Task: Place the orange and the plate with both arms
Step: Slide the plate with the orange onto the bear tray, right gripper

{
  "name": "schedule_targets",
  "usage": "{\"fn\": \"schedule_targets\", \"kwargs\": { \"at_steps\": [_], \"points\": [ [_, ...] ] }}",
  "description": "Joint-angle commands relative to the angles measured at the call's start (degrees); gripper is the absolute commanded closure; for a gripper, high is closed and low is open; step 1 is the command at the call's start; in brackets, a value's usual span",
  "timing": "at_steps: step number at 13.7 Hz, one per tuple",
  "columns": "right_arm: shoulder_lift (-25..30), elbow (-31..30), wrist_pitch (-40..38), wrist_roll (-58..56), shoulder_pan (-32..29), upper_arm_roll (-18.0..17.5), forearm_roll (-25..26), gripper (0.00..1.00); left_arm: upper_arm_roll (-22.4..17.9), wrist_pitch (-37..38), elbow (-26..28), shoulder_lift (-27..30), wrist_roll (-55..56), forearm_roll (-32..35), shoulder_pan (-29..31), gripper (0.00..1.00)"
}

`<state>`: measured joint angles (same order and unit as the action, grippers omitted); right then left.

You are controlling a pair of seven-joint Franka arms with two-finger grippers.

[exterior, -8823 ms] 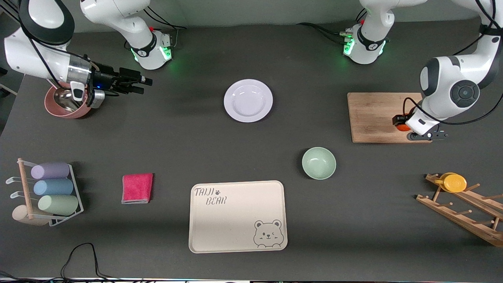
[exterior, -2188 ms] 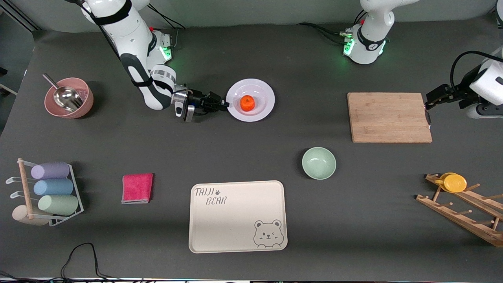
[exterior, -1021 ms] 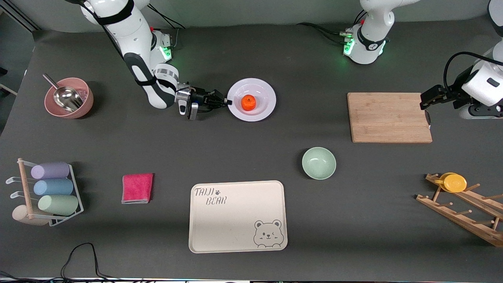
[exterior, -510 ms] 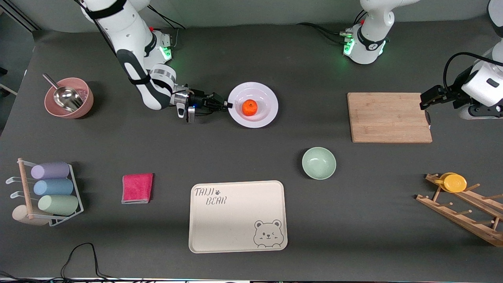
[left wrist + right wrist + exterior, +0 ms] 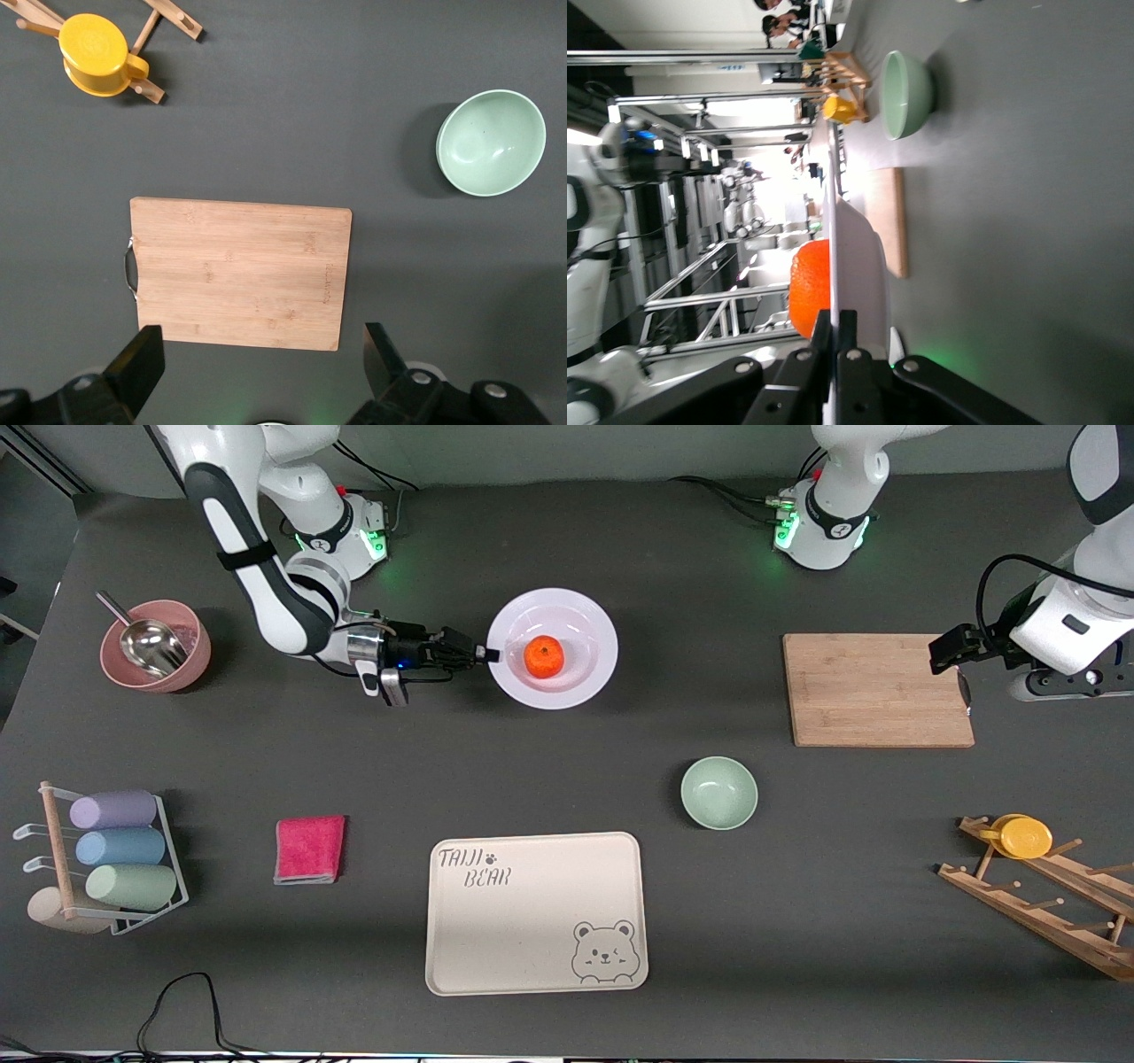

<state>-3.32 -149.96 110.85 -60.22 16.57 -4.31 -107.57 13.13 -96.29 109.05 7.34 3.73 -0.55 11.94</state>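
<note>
The plate (image 5: 554,648) has risen; right wrist view shows the right tool (image 5: 834,332) pinching its rim.

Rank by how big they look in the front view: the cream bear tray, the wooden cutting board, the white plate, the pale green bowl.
Largest to smallest:
1. Cream bear tray
2. Wooden cutting board
3. White plate, lifted off the table, so its apparent size may be exaggerated
4. Pale green bowl

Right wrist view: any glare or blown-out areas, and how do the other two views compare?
Right wrist view: overexposed bright patch past the orange and plate. Front view: even light, soft shadows, green glow at both arm bases. Left wrist view: evenly lit, cutting board sharp.
</note>
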Motion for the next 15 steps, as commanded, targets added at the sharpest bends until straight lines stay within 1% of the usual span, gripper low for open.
{"fn": "schedule_targets", "kwargs": {
  "at_steps": [1, 2, 3, 4, 6, 7, 9, 10, 12, 15],
  "points": [
    [4.8, -1.6, -4.4, 4.6, -0.6, 2.6, 3.2, 1.0, -0.3, 0.0, 0.4, 0.4, 1.5, 1.1, -0.8, 0.0],
    [4.9, -1.4, -5.2, 5.6, -0.6, 3.4, 3.7, 1.0, -0.3, -0.1, 0.6, 0.3, 1.5, 1.1, -1.1, 0.0],
    [4.5, -0.6, -5.3, 6.3, -0.9, 4.5, 5.4, 1.0, -0.3, -0.3, 0.7, 0.3, 1.7, 1.1, -1.3, 0.0],
    [2.9, 1.8, -5.2, 6.8, -1.9, 4.9, 7.5, 1.0, -0.3, -0.5, 0.8, 0.3, 2.1, 1.1, -1.6, 0.0],
    [-2.1, 7.7, -5.2, 6.9, -4.0, 5.1, 11.6, 1.0, -0.3, -0.7, 1.1, 0.2, 2.7, 1.1, -1.7, 0.0],
    [-4.7, 10.7, -5.2, 7.0, -4.7, 5.2, 12.5, 1.0, -0.3, -0.8, 1.0, 0.0, 2.8, 1.1, -1.7, 0.0],
    [-10.1, 18.1, -5.3, 9.3, -5.6, 5.9, 14.0, 1.0, -0.3, -1.0, 1.0, -0.3, 3.1, 1.1, -2.2, 0.0],
    [-13.3, 22.8, -5.2, 10.8, -5.6, 6.7, 14.9, 1.0, -0.3, -1.6, 1.2, -0.4, 3.5, 1.1, -2.4, 0.0],
    [-20.6, 31.9, -5.4, 12.4, -5.7, 8.0, 15.1, 1.0, -0.3, -2.9, 1.1, -0.5, 5.4, 1.1, -2.3, 0.0],
    [-28.9, 44.5, -5.4, 17.0, -7.1, 8.0, 15.1, 1.0, -0.3, -3.3, 1.1, -0.8, 5.9, 1.1, -2.4, 0.0]
  ]
}}
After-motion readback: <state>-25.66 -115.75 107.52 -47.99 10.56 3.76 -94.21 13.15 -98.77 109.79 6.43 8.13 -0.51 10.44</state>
